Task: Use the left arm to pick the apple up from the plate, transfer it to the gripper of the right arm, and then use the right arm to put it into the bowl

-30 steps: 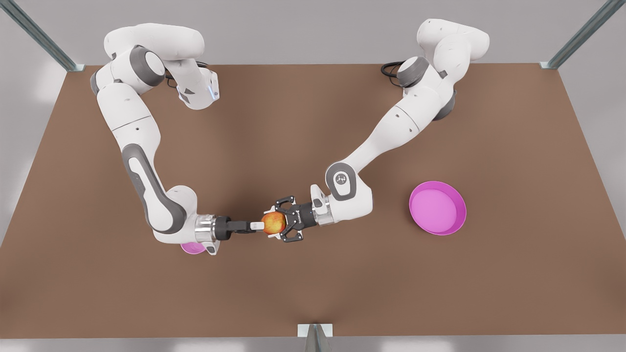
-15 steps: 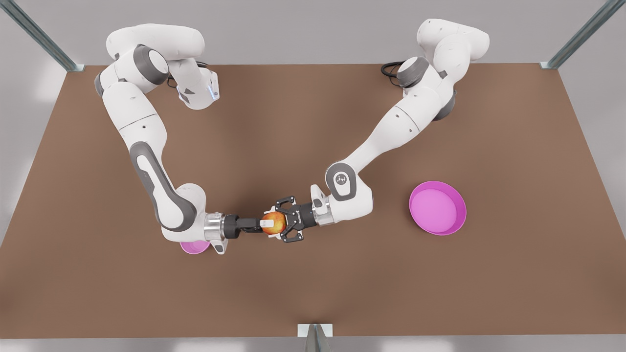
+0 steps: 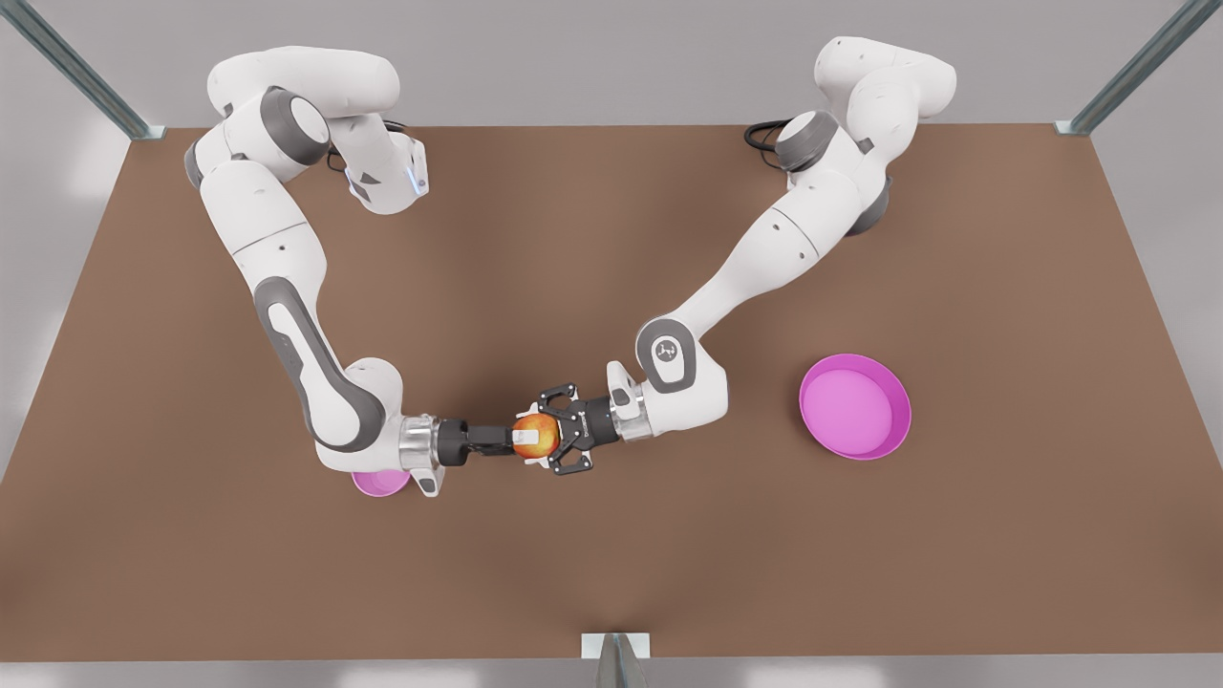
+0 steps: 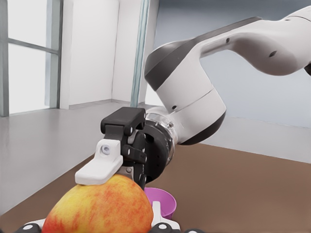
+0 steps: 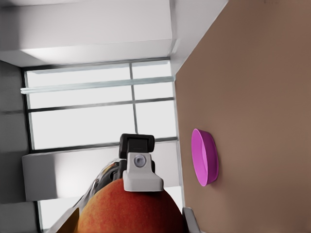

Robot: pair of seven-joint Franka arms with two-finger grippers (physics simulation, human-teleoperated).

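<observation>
Over the table in the front view, the apple hangs in the air a little toward 6 o'clock of the table's middle. The left gripper comes in from 3 o'clock, its black fingers clamped around the apple. The right gripper meets the apple from 9 o'clock; whether it grips cannot be told. The bowl lies toward 8 o'clock, half under the right arm's wrist. The plate sits well apart toward 3 o'clock, with nothing on it.

In the left wrist view, the apple is close up. The right gripper touches its top, and the bowl stands on the table beyond.

In the right wrist view, the apple is close up, and the plate lies far off on the table.
</observation>
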